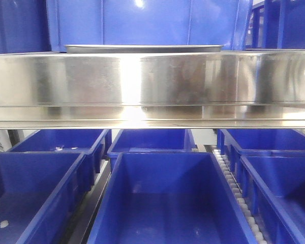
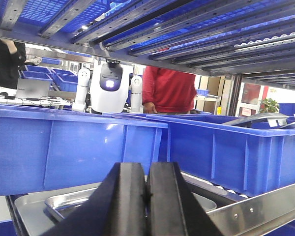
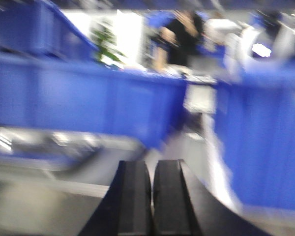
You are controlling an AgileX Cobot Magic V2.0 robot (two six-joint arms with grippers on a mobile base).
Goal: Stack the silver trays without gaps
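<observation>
With both the left end effector (image 2: 147, 196) and right end effector (image 3: 152, 196) clenched on nothing, the silver trays (image 2: 64, 204) lie nested on the shelf, so stacking looks nearly finished, needing perhaps a final nudge.

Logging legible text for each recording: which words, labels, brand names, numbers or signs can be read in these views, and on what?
None can be read.
The open grey laptop on the background desk has a mark too small to read.
The red poster on the far wall is too small.
The right wrist view is too blurred.
</observation>
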